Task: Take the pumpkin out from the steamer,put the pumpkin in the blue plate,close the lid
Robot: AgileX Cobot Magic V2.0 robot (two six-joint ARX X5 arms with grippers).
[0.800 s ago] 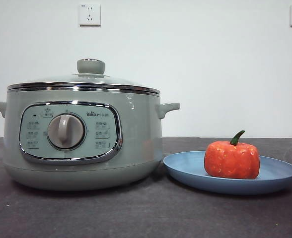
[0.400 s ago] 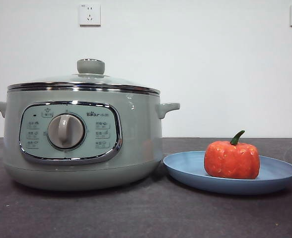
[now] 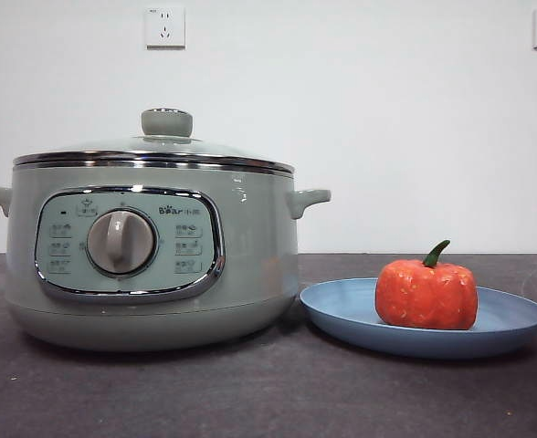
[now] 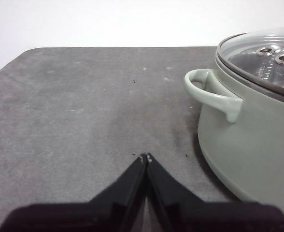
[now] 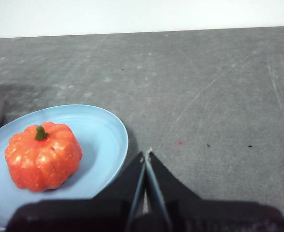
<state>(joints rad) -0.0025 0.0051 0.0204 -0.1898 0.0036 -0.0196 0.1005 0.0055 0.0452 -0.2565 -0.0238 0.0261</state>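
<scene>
Table (image 3: 268, 392): dark grey, matte, carries every item below.

Steamer (image 3: 250, 265): pale sage-green round cooker with chrome rim, side handles and a chrome-framed panel with a grey dial; stands on the table, one handle showing in the left wrist view.

Lid (image 3: 150, 151): glass with chrome rim and pale green knob; seated level on the steamer's rim, closing it.

Blue plate (image 3: 342, 315): shallow, light blue, flat on the table just beside the steamer; whether the two touch cannot be told.

Pumpkin (image 3: 426, 294): orange-red, mottled, green stem up; sits upright on the blue plate, off its centre.

Left gripper (image 4: 145, 157): black jaws pressed tip to tip with nothing between them, over bare table near the steamer's handle.

Right gripper (image 5: 147, 153): jaws likewise together and empty, just beside the plate's rim, clear of the pumpkin.

Wall sockets (image 3: 164, 26): two white plates on the white wall behind.
</scene>
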